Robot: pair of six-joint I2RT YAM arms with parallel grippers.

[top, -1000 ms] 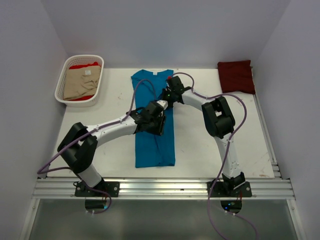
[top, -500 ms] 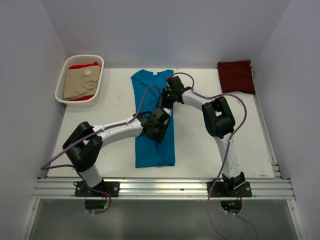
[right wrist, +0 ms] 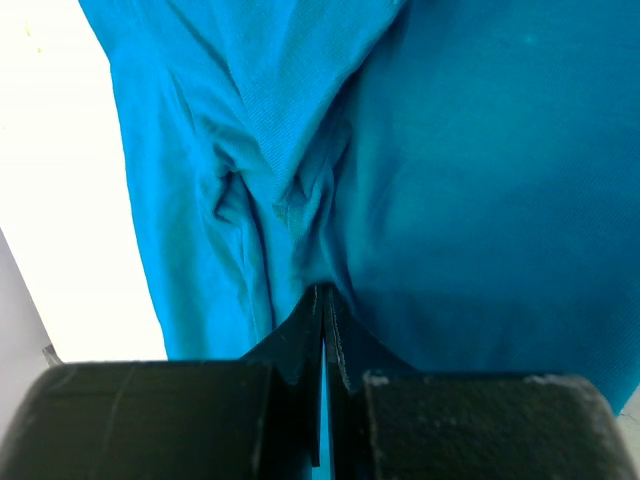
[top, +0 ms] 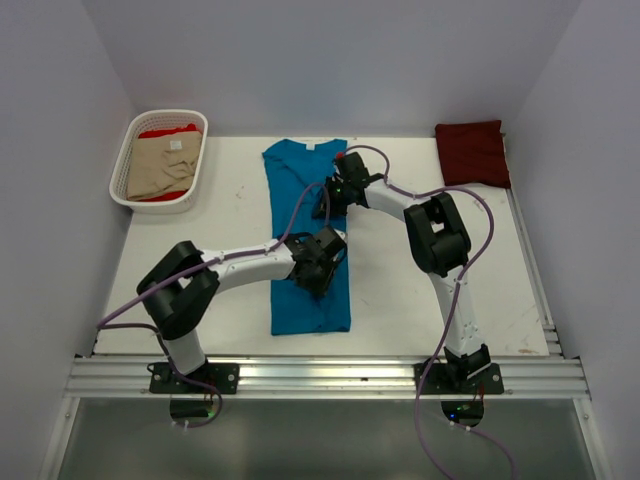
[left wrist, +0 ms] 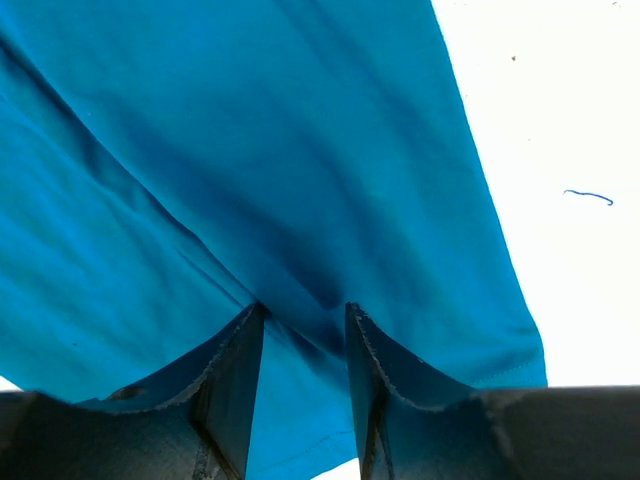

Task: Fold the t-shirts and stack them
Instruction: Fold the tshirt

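Leftward, basket point(top: 155, 204): beige, red t-shirts point(top: 163, 166); left end effector point(left wrist: 303, 315) ajar, right end effector point(right wrist: 322, 292) tight on teal t-shirt point(top: 295, 166)

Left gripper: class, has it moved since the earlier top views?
Yes. The left gripper has slid along the teal-blue cloth t-shirt toward the white table's near edge.
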